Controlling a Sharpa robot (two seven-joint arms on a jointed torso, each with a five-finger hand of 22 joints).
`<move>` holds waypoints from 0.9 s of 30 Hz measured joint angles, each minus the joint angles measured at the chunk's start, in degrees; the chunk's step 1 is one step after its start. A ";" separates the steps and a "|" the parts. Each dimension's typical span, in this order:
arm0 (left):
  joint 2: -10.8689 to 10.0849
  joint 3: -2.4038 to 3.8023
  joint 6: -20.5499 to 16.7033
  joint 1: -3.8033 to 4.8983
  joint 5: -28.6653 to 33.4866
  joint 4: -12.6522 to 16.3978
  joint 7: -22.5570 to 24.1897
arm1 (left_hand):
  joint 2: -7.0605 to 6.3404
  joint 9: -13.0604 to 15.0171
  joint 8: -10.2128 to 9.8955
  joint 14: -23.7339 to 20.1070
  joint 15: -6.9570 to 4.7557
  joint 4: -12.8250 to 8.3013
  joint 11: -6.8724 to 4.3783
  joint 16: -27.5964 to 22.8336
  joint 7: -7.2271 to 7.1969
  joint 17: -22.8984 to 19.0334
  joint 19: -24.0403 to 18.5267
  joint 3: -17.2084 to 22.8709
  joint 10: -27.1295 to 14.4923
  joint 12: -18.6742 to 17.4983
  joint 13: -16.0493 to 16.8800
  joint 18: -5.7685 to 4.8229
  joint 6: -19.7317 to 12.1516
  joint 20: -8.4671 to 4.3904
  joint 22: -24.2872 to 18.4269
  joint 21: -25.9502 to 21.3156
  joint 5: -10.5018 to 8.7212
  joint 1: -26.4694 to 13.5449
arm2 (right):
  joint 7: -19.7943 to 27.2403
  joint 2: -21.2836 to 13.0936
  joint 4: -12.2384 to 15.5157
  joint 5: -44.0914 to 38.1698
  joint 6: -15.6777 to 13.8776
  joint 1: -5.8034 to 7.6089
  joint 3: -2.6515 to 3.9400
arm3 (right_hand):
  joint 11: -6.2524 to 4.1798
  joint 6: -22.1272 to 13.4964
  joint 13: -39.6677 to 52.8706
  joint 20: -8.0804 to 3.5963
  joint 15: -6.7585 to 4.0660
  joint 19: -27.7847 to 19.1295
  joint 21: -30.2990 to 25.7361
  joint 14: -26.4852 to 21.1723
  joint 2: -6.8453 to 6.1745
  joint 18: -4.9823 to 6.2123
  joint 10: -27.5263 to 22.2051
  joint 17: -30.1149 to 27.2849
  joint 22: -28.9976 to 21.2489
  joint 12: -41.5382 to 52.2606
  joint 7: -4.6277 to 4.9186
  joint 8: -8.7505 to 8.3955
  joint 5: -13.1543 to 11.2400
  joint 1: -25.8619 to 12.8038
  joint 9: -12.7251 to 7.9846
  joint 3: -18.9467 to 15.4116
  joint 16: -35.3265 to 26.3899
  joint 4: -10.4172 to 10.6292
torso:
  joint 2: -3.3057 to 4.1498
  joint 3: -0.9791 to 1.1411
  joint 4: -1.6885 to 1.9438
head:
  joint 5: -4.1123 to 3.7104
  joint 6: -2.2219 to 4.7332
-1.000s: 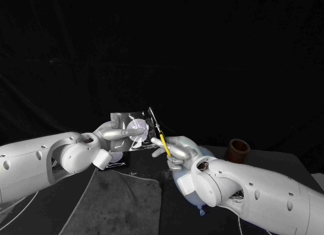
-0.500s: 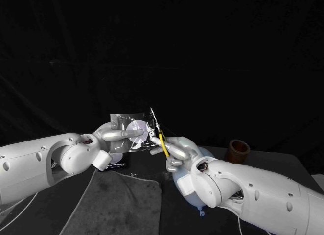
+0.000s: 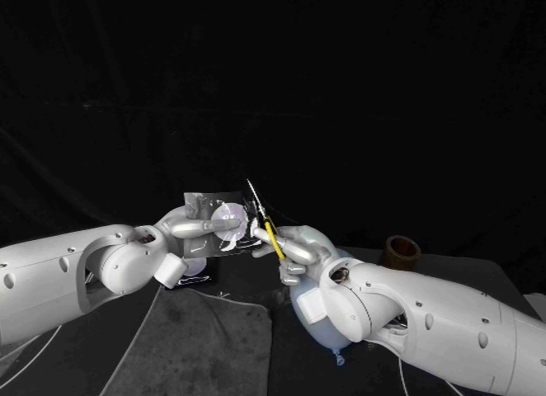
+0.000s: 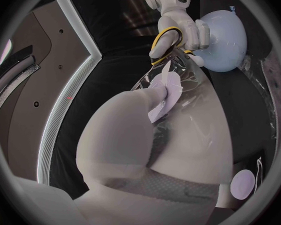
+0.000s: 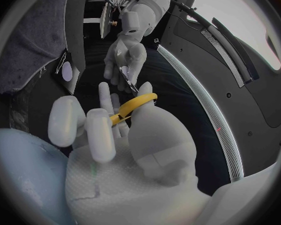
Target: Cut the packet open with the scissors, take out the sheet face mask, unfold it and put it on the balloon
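My left hand (image 3: 192, 228) holds a clear packet (image 3: 216, 216) upright above the table, with a pale round sheet mask showing inside it. My right hand (image 3: 302, 251) grips the yellow-handled scissors (image 3: 270, 234), blades pointing up along the packet's right edge. I cannot tell whether the blades bite into it. The left wrist view shows the packet (image 4: 178, 87), the right hand (image 4: 179, 25) and the scissors (image 4: 162, 41) at the packet's far edge. The pale blue balloon (image 3: 313, 323) lies under my right forearm, and the balloon (image 4: 225, 35) shows behind the right hand.
A grey cloth (image 3: 214, 338) covers the table in front of me. A brown cup (image 3: 400, 252) stands at the right, behind my right arm. A dark flat piece with a white round patch (image 3: 192, 268) lies under my left hand.
My right hand and the scissors have shifted slightly left, bringing the blades closer against the packet's right edge. The left hand keeps the packet in place.
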 measured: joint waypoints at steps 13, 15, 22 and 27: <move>-0.04 -0.08 -0.01 -0.05 -0.66 -0.22 0.00 | 0.09 0.00 0.00 0.00 0.00 0.00 0.01 0.00 -0.01 0.08 0.00 0.00 -0.01 -0.01 -0.01 0.34 0.00 0.00 0.00 0.00 0.00 -0.10 | -1.97 -0.58 -0.26 0.00 -0.67 0.36 0.06 | -1.62 10.96 9.74 -5.27 -5.69 5.76 7.07 0.14 3.09 -0.99 5.97 5.98 -0.03 10.66 -5.49 6.38 0.00 2.18 5.50 0.02 1.35 -1.74 | 0.00 0.01 -0.04 | 0.15 -0.01; -0.06 -0.08 -0.01 -0.05 -0.67 -0.33 -0.01 | 0.16 0.00 0.00 0.00 0.00 0.00 0.02 0.00 -0.01 0.08 0.00 0.00 -0.02 -0.01 0.00 0.56 -0.01 0.00 0.00 0.00 0.00 -0.17 | -2.23 -0.72 -0.17 -0.01 -0.80 0.36 0.06 | -1.73 11.15 10.93 -5.46 -5.83 5.80 7.17 0.25 3.23 -1.01 6.08 6.00 -0.03 11.42 -5.68 6.63 0.00 2.32 6.12 0.02 1.35 -1.74 | 0.00 0.02 -0.04 | 0.19 0.02; -0.31 -0.08 -0.03 -0.05 -0.51 -0.87 0.00 | 0.22 0.00 0.00 0.00 0.00 0.00 0.11 0.00 -0.03 0.08 0.00 -0.01 -0.11 -0.01 -0.01 0.55 -0.03 0.00 0.00 0.00 0.00 -0.25 | -2.72 -1.27 0.14 -0.10 -1.30 0.37 0.06 | -1.93 11.88 14.89 -6.07 -6.44 6.37 8.13 0.09 3.53 -1.82 6.28 6.18 0.00 13.90 -6.42 7.49 0.00 2.63 8.10 0.65 1.34 -1.57 | 0.00 0.04 -0.02 | 0.26 0.06; -0.42 -0.08 -0.04 -0.06 -0.23 -1.16 0.08 | 0.15 0.00 -0.01 0.00 0.00 0.00 -0.04 0.00 -0.10 0.07 0.00 -0.01 0.05 -0.01 -0.01 0.55 -0.10 0.00 0.00 0.00 0.00 -0.33 | -2.73 -1.50 0.50 -0.09 -1.53 0.37 0.07 | -1.93 10.55 16.12 -6.15 -6.45 6.27 7.70 0.08 3.53 -1.83 6.28 6.14 0.01 13.11 -5.75 6.39 0.00 2.63 8.54 0.37 1.30 -0.99 | 0.00 0.03 0.00 | 0.35 0.20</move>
